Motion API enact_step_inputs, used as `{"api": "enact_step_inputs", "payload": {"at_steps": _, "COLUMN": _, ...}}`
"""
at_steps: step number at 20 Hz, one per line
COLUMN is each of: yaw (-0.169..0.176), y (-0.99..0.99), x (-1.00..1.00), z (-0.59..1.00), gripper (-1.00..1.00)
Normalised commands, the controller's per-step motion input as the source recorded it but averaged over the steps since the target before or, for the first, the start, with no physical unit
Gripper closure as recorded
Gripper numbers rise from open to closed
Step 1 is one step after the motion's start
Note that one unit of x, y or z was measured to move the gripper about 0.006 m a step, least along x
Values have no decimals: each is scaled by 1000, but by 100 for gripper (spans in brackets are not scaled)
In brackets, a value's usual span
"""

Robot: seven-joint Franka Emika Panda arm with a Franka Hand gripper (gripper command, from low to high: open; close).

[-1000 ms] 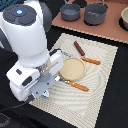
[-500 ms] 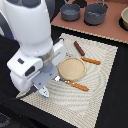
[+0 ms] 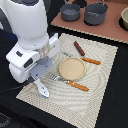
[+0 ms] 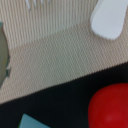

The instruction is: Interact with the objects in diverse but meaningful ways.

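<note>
A round tan plate [image 3: 72,68] is seen in the middle of a striped mat [image 3: 95,95] on the dark bench [image 3: 112,107]. A brown sausage stick [image 3: 79,48] is laid on the mat just past the plate. A white-and-blue fish piece [image 3: 42,88] is seen at the mat's edge, near the white arm [image 3: 31,42]. In the wrist view, a red ball [image 4: 111,107] and a light blue block [image 4: 32,121] are found on the bench just off the mat. The pincer is hidden, so its state cannot be told.

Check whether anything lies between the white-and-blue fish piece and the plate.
Yes. In the exterior view the fork lies on the mat along the plate's rim, and its tines end sits between the plate and the fish piece.
</note>
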Motion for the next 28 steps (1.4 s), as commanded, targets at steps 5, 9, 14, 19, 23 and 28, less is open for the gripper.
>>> {"api": "enact_step_inputs", "payload": {"at_steps": 5, "yaw": 0, "y": 479, "x": -794, "z": 426, "gripper": -100}}
{"api": "enact_step_inputs", "payload": {"at_steps": 9, "yaw": 17, "y": 573, "x": -696, "z": 282, "gripper": -100}}
{"api": "enact_step_inputs", "payload": {"at_steps": 14, "yaw": 84, "y": 491, "x": -549, "z": 119, "gripper": -100}}
{"api": "enact_step_inputs", "payload": {"at_steps": 19, "yaw": 177, "y": 354, "x": -235, "z": 162, "gripper": -100}}
{"api": "enact_step_inputs", "payload": {"at_steps": 23, "yaw": 230, "y": 183, "x": -4, "z": 301, "gripper": -100}}
{"api": "enact_step_inputs", "payload": {"at_steps": 28, "yaw": 169, "y": 27, "x": -39, "z": 109, "gripper": -100}}
